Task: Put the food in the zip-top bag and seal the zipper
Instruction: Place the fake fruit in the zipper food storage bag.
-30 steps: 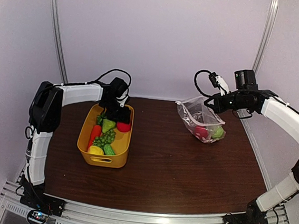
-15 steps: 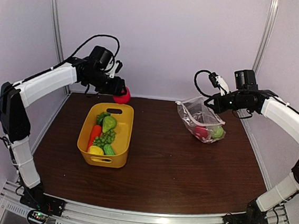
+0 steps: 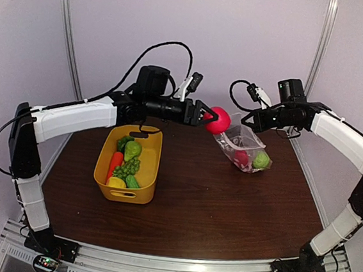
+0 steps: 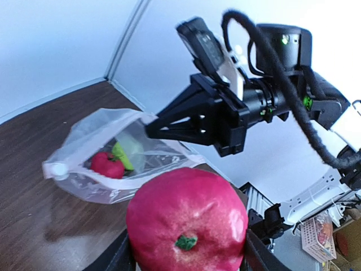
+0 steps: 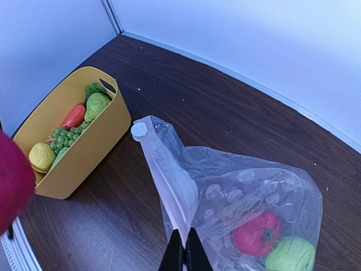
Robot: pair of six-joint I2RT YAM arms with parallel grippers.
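Top external: left jaws, gripping the red apple (image 3: 220, 120), have swung from the basket (image 3: 142, 196) to the zip-top bag (image 3: 248, 142) at 2 o'clock. Right jaws pinch its rim, so the drop looks next.

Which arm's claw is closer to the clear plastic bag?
Right. The right gripper is pinched on the mouth edge of the zip-top bag, holding it up. The left gripper, carrying the red apple, hovers just outside its opening, apparently not touching.

A dark brown wooden table (image 3: 226, 204) sits enclosed by plain pale lilac walls (image 3: 242, 39) with metal corner strips (image 3: 67, 41).
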